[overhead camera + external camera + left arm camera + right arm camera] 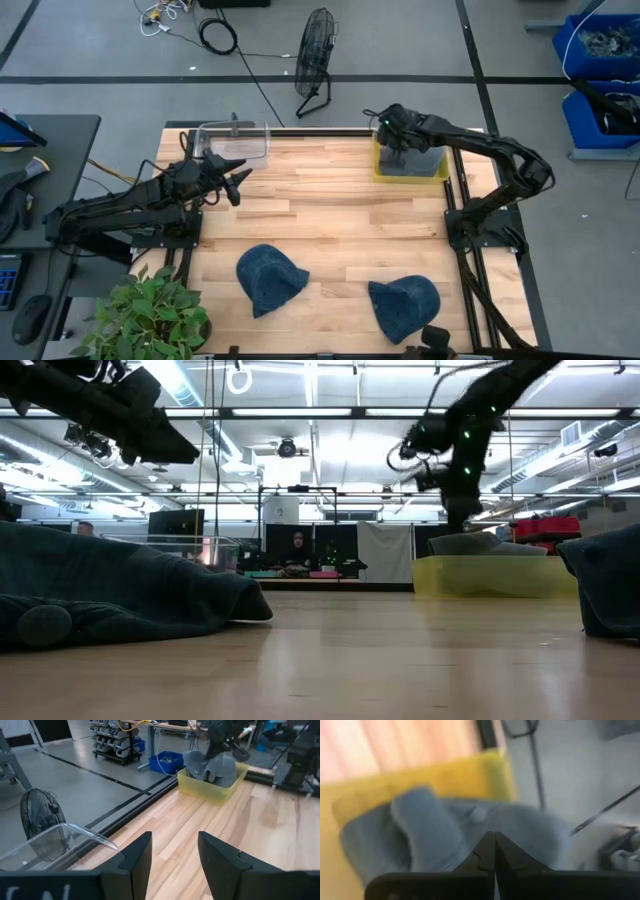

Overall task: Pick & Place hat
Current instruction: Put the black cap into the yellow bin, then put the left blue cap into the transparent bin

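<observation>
Right gripper (392, 122) above the far-right yellow plastic bin (409, 174), fingers clenched together with nothing between them, just over the grey fabric hat (460, 835) lying inside the bin. Left gripper (236, 172) raised near the clear plastic container (236, 140) at the far-left corner of the wooden table (330, 210), fingers released and empty. Two dark blue denim hats on the near side: one near the middle (269, 278), one toward the right (403, 306), well apart.
</observation>
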You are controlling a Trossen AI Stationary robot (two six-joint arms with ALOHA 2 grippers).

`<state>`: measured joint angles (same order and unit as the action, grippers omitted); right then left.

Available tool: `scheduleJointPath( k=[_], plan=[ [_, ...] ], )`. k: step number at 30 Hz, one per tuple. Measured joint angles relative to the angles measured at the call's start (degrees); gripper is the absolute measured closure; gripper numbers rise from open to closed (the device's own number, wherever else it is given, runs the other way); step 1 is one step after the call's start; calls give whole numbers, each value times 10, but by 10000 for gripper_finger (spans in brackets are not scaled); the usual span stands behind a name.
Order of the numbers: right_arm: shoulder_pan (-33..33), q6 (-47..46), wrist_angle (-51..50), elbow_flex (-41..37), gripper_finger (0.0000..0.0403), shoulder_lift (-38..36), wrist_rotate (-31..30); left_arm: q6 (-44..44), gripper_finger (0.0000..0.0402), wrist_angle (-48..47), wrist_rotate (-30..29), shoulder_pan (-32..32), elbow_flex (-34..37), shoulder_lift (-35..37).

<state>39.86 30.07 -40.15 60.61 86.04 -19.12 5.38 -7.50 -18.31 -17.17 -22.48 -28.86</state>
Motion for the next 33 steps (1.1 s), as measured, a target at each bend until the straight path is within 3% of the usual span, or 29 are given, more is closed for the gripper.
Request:
scheduleJointPath(
  k=[4, 9, 18, 23, 25, 28, 33],
  plan=[
    [14, -30, -5, -48, 402, 0, 21, -19, 236, -1, 1, 0, 0, 0],
    [5, 14, -83, -55, 402, 0, 151, -20, 236, -1, 1, 0, 0, 0],
    [-1, -8, -94, -55, 403, -4, 155, -20, 236, -1, 1, 0, 0, 0],
    [-27, -52, -165, -17, 402, -37, 136, -1, 236, 2, 8, 0, 0, 0],
    [-45, -78, -197, 12, 399, -56, 136, 30, 236, 17, 35, 0, 0, 0],
    [-76, -135, -215, 54, 394, -92, 139, 56, 237, 46, 123, 1, 0, 0],
    [-128, -223, -154, 81, 393, -153, 172, 105, 253, 43, 272, 6, -31, -11]
  ],
)
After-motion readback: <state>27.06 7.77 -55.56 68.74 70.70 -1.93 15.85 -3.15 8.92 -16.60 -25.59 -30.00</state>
